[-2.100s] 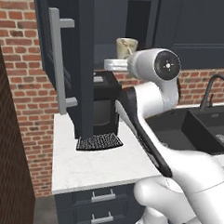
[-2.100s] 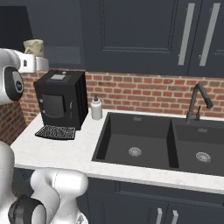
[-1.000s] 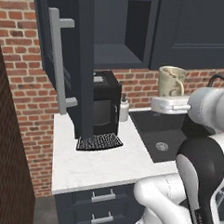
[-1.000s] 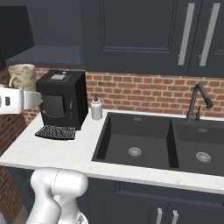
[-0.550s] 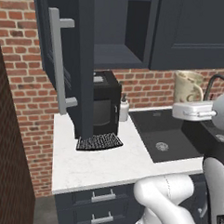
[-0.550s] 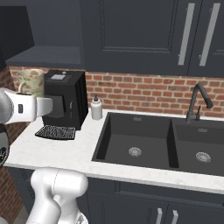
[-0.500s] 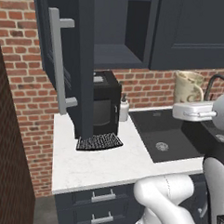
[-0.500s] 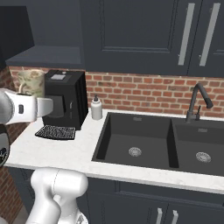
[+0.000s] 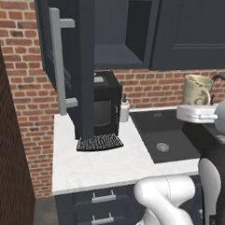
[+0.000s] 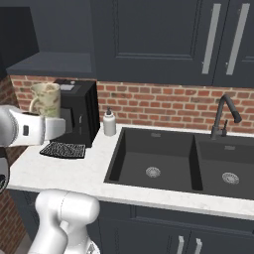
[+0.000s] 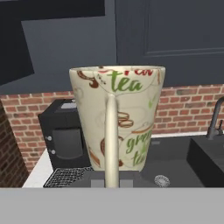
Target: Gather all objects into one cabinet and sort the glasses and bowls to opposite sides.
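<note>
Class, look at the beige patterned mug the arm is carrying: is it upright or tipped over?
Upright. The beige mug stands rim-up and handle vertical, gripped at its base.

White marble counter, frame centre: black coffee machine at rear, soap dispenser just right of it, black sink inset further right.

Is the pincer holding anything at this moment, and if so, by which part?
Yes: the beige patterned mug, upright. The pincer grips it low down, at the bottom of the handle side; the fingertips themselves show on either side of the handle.
</note>
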